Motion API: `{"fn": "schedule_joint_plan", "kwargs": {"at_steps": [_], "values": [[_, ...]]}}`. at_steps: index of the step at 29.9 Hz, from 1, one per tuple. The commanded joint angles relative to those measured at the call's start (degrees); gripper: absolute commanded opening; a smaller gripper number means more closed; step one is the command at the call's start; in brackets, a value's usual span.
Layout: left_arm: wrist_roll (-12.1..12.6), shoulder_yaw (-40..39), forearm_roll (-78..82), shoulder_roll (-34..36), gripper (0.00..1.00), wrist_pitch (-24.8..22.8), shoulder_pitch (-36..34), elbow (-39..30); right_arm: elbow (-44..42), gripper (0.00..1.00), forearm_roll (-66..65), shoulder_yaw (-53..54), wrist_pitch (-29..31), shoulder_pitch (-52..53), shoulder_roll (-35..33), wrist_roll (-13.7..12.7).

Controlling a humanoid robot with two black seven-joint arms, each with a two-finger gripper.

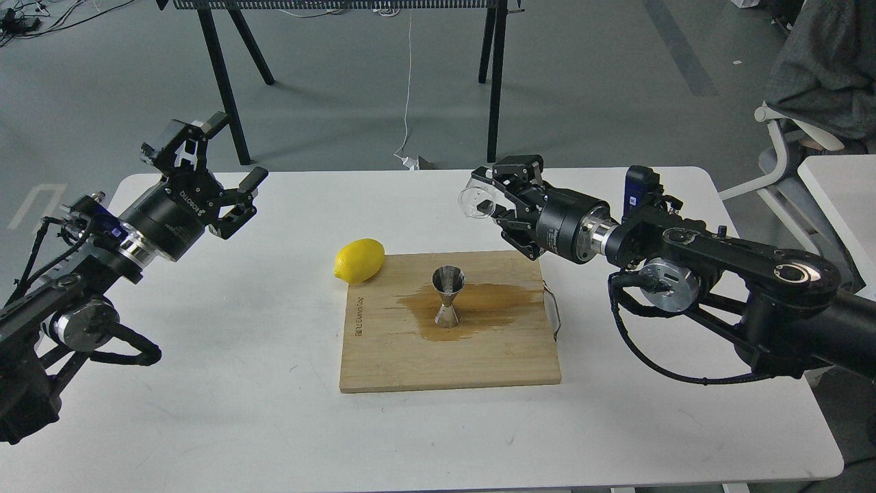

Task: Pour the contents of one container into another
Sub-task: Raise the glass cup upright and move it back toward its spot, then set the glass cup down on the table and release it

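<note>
The steel jigger [448, 299] stands upright in the middle of the wooden board [383, 363], inside a brown wet stain [493, 305]. My right gripper [494, 198] is raised above the table, behind and to the right of the jigger, shut on the clear glass cup [475, 201]. The cup lies tipped on its side with its mouth pointing left. It looks empty. Far off at the table's left edge, my left gripper [220, 166] is held up and open, with nothing in it.
A yellow lemon [358, 260] rests on the white table [226, 411] at the board's back-left corner. Black table legs stand on the floor behind. A chair and a second table are at the far right.
</note>
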Motion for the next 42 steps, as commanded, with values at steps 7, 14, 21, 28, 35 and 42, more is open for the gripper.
{"fn": "schedule_joint_plan", "kwargs": {"at_steps": [7,14,21,28,35,42], "values": [[0.0,-0.1,-0.6,-1.1,0.98,0.0,0.1,0.4,0.4,0.39,9.5,36.9,6.7,-29.4,2.2,0.6],[0.0,0.1,-1.9,-1.5,0.98,0.0,0.1,0.4,-0.1,0.39,17.0,49.2,12.1,-42.0,7.4,0.8],[0.0,0.1,-1.9,-1.5,0.98,0.0,0.3,0.4,-2.8,0.39,26.4,52.5,14.3,-48.5,8.3,2.6],[0.0,0.1,-1.9,-1.6,0.98,0.0,0.8,0.4,-9.0,0.39,32.0,52.5,14.6,-48.9,9.6,3.2],[0.0,0.1,-1.9,-1.6,0.98,0.0,0.8,0.6,-14.1,0.39,32.2,52.5,14.0,-47.9,11.8,3.0],[0.0,0.2,-1.8,-1.7,0.98,0.0,1.2,1.1,-19.6,0.39,32.1,51.3,11.7,-43.7,13.9,2.6]]}}
